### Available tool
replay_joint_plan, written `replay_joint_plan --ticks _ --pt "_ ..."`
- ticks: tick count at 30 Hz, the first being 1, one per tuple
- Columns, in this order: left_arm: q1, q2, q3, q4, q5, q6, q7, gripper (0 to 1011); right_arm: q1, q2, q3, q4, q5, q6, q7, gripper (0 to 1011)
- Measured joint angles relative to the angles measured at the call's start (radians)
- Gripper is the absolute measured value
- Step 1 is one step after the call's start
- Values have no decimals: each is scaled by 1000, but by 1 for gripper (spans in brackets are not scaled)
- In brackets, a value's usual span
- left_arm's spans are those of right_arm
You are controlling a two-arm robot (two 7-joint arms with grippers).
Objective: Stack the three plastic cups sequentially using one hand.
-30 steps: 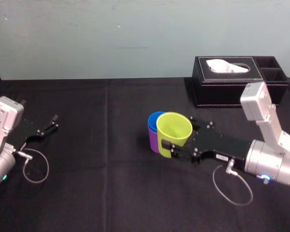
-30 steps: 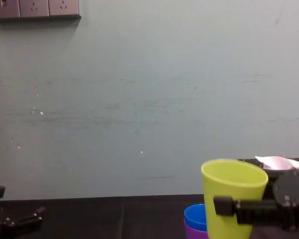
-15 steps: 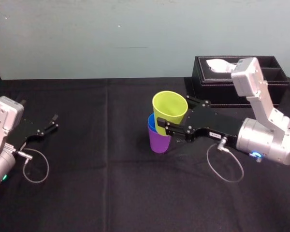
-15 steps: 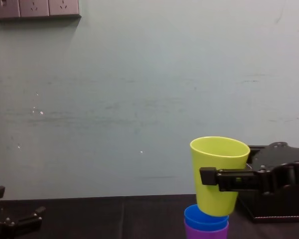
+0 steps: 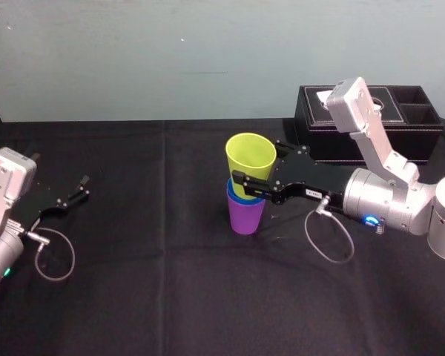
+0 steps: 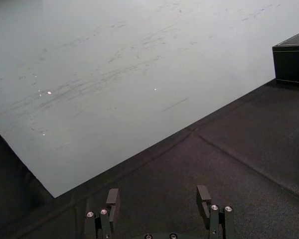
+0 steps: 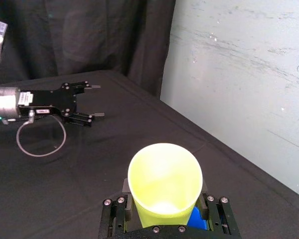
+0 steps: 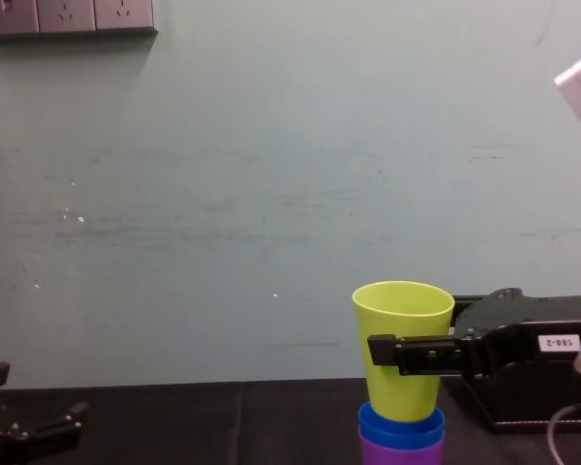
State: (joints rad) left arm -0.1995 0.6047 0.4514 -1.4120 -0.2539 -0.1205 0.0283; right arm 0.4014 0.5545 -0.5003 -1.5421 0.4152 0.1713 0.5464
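Three cups stand at frame centre. The right end effector (image 5: 246,185) grips the yellow-green cup (image 5: 250,158), its base inside the blue cup (image 8: 401,426), which is nested in the purple cup (image 5: 245,216). The right wrist view shows the yellow-green interior. The left end effector (image 5: 80,190) rests open at frame left.

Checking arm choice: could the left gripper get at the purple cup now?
Probably, reach permitting: the left gripper sits open at far left, the purple cup is exposed on its left side, and the right gripper holds the yellow-green cup from the right.

Upright yellow-green cup (image 5: 250,159) base enters blue cup (image 8: 401,426), nested in purple cup (image 5: 245,216).
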Motion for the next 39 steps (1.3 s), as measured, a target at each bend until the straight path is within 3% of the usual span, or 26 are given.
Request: replay_joint_plan --ticks 39 --pt "0 0 0 0 0 0 0 1010 56 -49 -10 116 -13 5 7 731"
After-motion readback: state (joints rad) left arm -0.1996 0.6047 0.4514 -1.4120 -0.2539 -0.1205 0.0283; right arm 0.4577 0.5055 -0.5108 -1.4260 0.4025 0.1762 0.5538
